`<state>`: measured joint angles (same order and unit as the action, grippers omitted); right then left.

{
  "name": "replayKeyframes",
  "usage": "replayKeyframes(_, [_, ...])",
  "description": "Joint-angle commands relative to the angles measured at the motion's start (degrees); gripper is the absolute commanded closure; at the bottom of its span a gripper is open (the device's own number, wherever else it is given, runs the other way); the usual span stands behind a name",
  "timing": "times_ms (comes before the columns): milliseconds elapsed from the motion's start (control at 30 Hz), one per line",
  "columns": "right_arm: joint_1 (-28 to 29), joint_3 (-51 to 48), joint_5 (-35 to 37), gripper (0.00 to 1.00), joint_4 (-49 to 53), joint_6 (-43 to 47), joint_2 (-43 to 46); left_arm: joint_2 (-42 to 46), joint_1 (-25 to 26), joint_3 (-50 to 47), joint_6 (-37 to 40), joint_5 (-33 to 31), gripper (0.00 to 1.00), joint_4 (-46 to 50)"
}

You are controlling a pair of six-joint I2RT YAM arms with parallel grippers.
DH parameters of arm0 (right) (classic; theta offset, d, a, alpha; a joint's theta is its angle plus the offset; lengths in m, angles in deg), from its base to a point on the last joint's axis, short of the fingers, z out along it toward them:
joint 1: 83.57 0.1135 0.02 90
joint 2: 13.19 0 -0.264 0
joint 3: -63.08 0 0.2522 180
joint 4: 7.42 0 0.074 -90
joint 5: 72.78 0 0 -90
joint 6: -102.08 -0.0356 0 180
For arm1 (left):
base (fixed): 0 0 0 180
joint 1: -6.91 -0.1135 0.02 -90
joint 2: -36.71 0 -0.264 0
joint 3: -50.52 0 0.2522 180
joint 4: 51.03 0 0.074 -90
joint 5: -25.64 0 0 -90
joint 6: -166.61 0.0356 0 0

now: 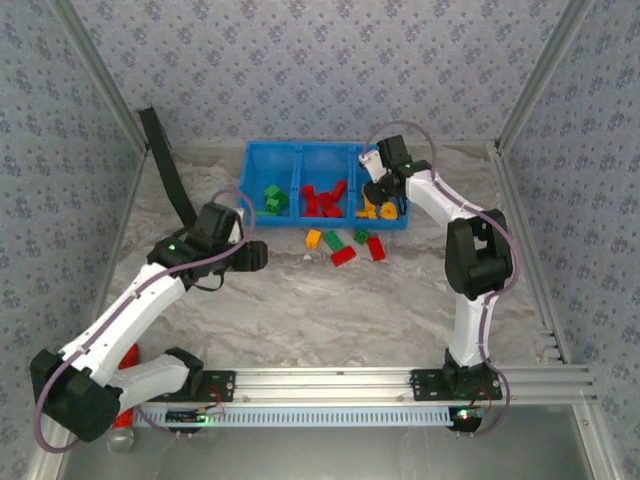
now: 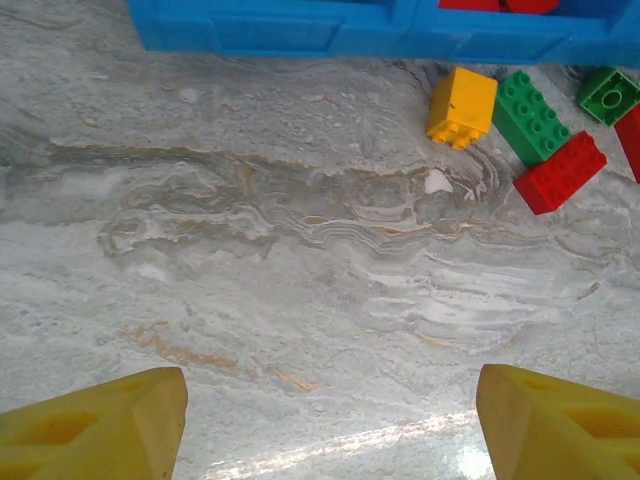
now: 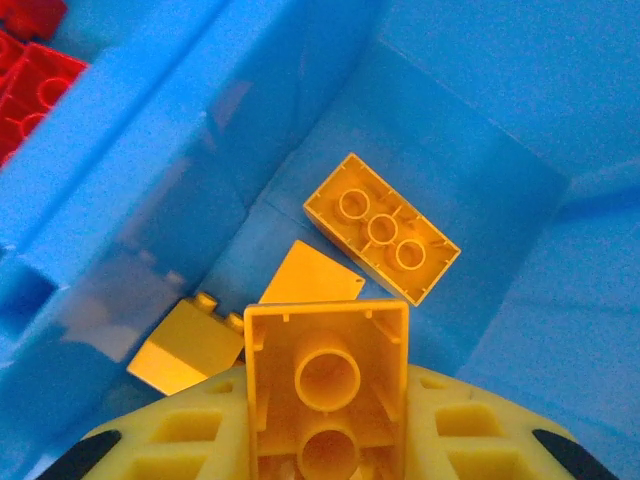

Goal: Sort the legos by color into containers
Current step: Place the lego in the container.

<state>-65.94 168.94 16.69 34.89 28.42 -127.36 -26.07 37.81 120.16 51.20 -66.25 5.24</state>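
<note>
Top view: the blue tray (image 1: 298, 160) sits at the table's (image 1: 300, 320) far edge, with green, red and yellow sorted into its left, middle and right compartments. Loose bricks (image 1: 345, 245) lie just in front of it. My right gripper (image 1: 378, 195) hangs over the right compartment, and my left gripper (image 1: 256, 255) hovers near the loose ones.

Left wrist: my fingers (image 2: 100, 425) stand wide apart and hold nothing. A loose yellow brick (image 2: 462, 106), a green brick (image 2: 530, 115) and a red brick (image 2: 560, 172) lie ahead. I judge them light, rigid and smooth, so pinch the flat side walls, not the studs.

Right wrist: my jaws are closed on a yellow brick (image 3: 327, 390), hollow underside to the camera, above the sorted yellow bricks (image 3: 380, 228).
</note>
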Motion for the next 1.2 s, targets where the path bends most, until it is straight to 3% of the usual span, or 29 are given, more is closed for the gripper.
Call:
replayKeyframes(0, [-0.9,2.7,1.2,0.7,1.8,-2.8,-1.6,-2.3,3.4,0.4,-1.4,-1.7,0.24,-3.2])
replayKeyframes(267, [-1.2,1.8,0.0,0.54,2.3,-3.8,-1.7,-14.5,13.1,4.4,6.9,-4.1,0.24,-9.4])
replayKeyframes(633, [-1.7,-0.9,-0.2,0.45,1.9,-3.9,0.5,-31.7,14.9,14.8,19.3,0.5,0.25,-17.2])
replayKeyframes(1167, [-2.4,-5.9,-2.0,0.35,2.8,-5.5,11.6,-48.2,18.8,22.2,20.5,3.5,0.28,-20.2])
